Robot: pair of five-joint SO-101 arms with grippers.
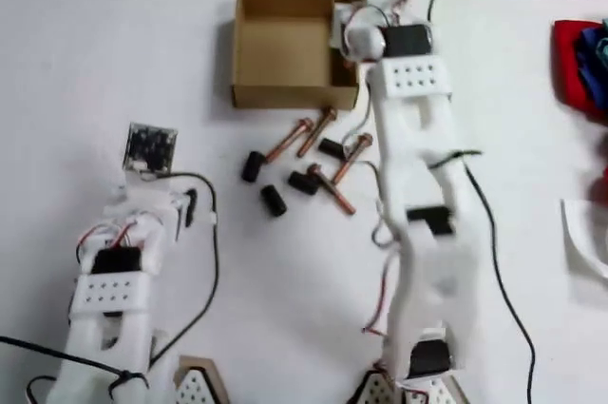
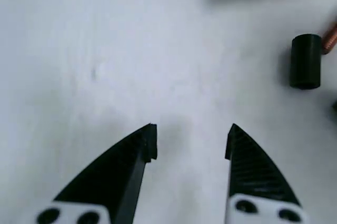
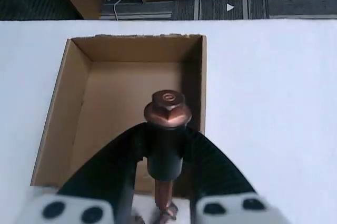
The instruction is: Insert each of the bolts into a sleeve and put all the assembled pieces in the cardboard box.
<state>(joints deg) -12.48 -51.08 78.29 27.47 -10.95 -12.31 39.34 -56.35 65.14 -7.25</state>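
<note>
Right arm [image 1: 418, 185] stretches across the counter [image 1: 114, 52] to the cardboard box [image 1: 294, 93]. Right jaws are clamped on an assembled piece [image 3: 165, 145]: a copper bolt through a black sleeve, hex head sticking out past the jaw tips. The piece hangs over the box's inside, at its right end in the high view. The box floor looks bare in the right wrist view, though the near part is hidden behind the jaws.

Left arm [image 1: 119, 261] is at the near left of the counter. Left jaws are apart with nothing between them, low over bare counter.

Loose bolts [image 1: 290, 140] and loose sleeves [image 1: 274, 200] lie scattered between the arms, just in front of the box. It looks like four of each, but they overlap. One sleeve [image 2: 305, 60] stands near the left jaws, with a bolt tip [image 2: 330, 37] just beside it.
</note>
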